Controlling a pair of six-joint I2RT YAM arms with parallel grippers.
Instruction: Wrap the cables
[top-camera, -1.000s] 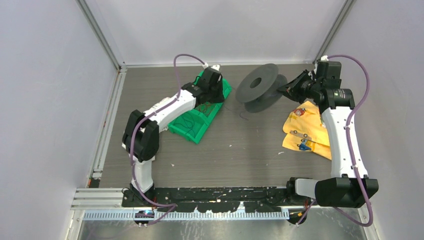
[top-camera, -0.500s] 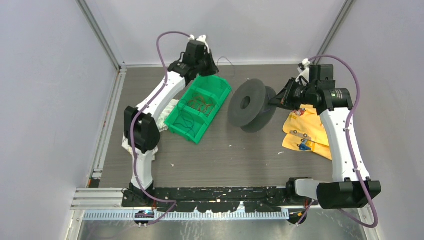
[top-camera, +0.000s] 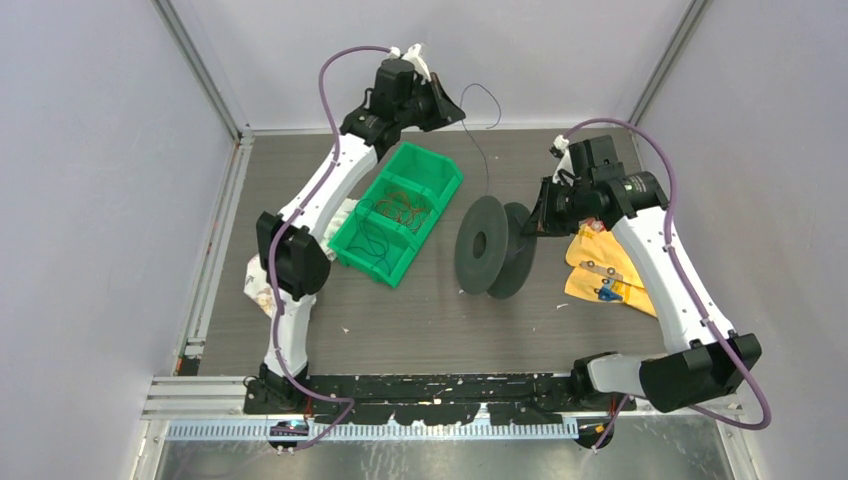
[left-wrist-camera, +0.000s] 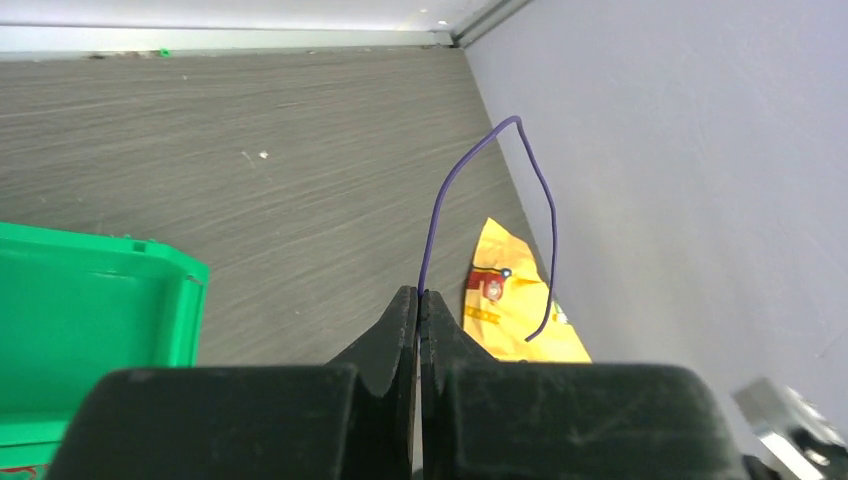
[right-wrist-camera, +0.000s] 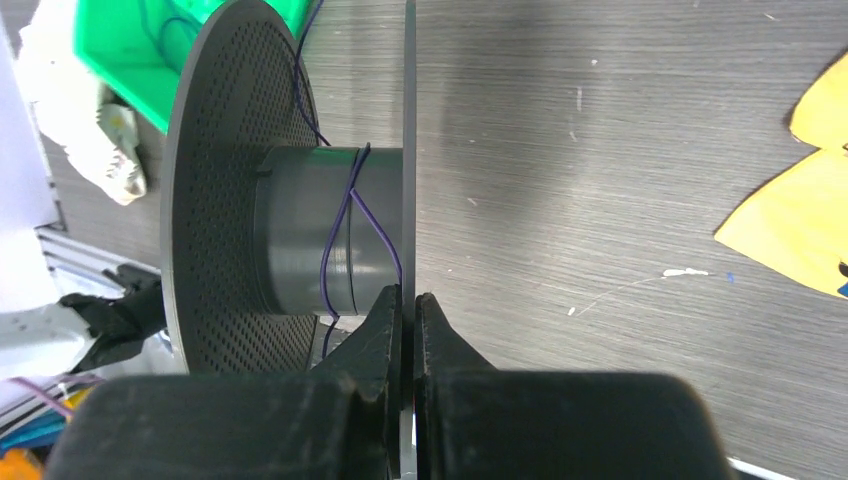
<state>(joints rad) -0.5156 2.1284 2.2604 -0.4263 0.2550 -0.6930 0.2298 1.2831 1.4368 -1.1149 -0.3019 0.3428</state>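
The dark wood-grain bench (top-camera: 450, 320) under my arms carries a green bin (top-camera: 378, 264) left of centre, yellow packets (top-camera: 588, 283) at the right, and crumpled white cloth (top-camera: 252, 283) at the left edge.

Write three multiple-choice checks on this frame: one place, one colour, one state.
1. In the top view, where is the bin relative to the spool? A) left of it B) right of it C) on top of it
2. Bin colour? A) blue B) green C) red
3. Right jaws? A) open B) shut on the spool C) shut on the bin

Key: 1 A, the bin lies left of the spool. 2 B, its walls are green. 3 B, the wrist view shows the jaws pinching a spool flange.
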